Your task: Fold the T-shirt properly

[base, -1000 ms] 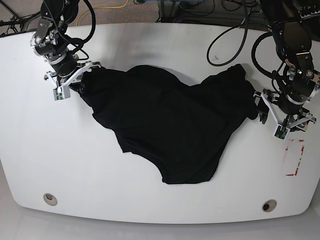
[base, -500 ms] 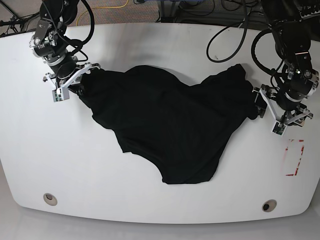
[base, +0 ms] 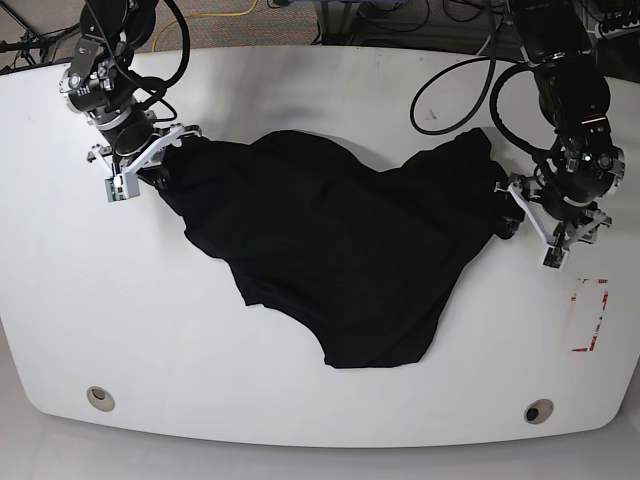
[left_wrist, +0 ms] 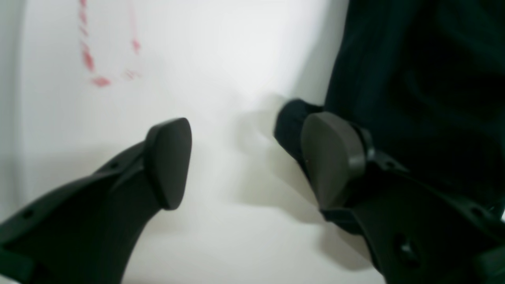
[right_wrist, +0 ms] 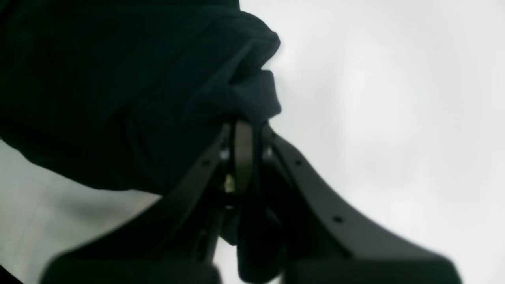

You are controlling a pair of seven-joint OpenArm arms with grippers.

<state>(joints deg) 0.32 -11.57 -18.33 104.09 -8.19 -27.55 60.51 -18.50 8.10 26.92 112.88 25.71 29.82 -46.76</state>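
The black T-shirt (base: 330, 250) lies crumpled across the middle of the white table (base: 120, 300). My right gripper (base: 160, 170), on the left side of the base view, is shut on the shirt's left edge. In the right wrist view the fingers (right_wrist: 242, 130) pinch a bunched fold of the T-shirt (right_wrist: 118, 79). My left gripper (base: 507, 213) stands open at the shirt's right edge. In the left wrist view the left gripper (left_wrist: 250, 157) has bare table between its pads, and its right pad (left_wrist: 331, 157) sits against a small fold of the T-shirt (left_wrist: 414, 79).
A red dashed marking (base: 590, 320) is on the table to the right of the shirt, also showing as red marks (left_wrist: 88, 59) in the left wrist view. Black cables (base: 450, 90) trail over the table's back right. Two round holes (base: 100, 398) (base: 538, 411) sit near the front edge.
My left arm has moved down and slightly left, closing in on the shirt's right edge, jaws still open. The right gripper keeps its grip and has not moved.
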